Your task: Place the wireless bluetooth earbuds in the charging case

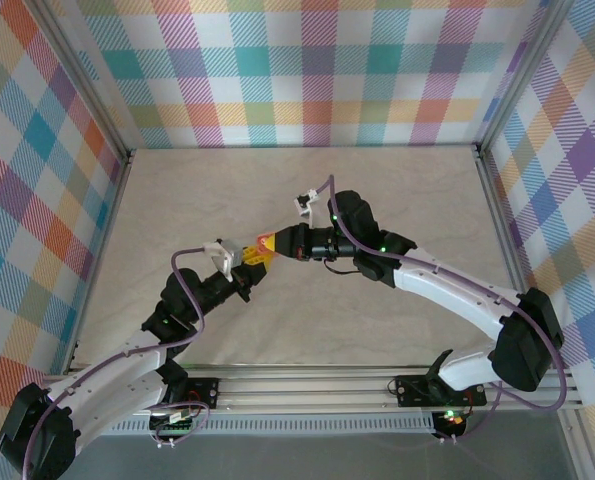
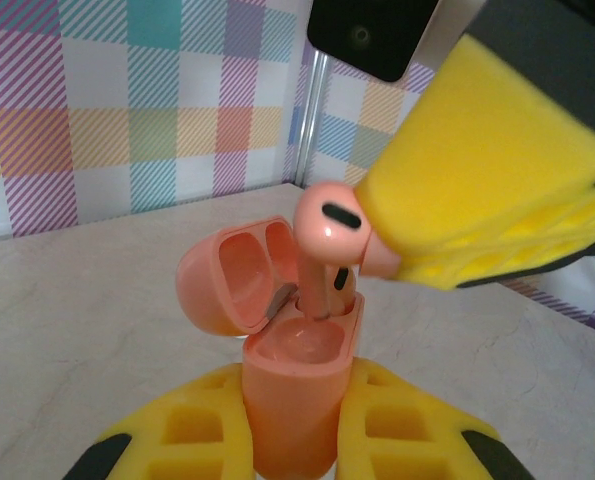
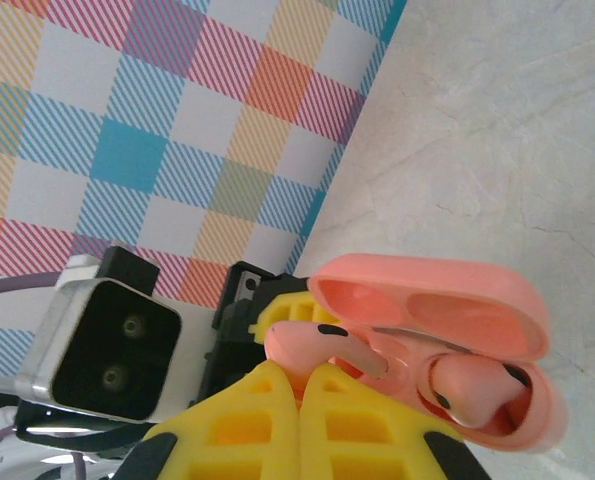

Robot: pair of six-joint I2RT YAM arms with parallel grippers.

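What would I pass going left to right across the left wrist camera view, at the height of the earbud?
pink charging case's open lid → pink earbud → right gripper's yellow fingers

The salmon-pink charging case (image 2: 289, 425), lid hinged open, stands upright in the left gripper (image 2: 295, 380). One pink earbud (image 3: 467, 390) sits seated; a second pink earbud (image 2: 327, 225), pinched by the right gripper (image 3: 299, 372), dips its stem into the neighbouring well.

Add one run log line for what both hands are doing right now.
left hand: shut on pink case, lid open | right hand: shut on pink earbud, stem tip at case socket | second pink earbud: seated in case
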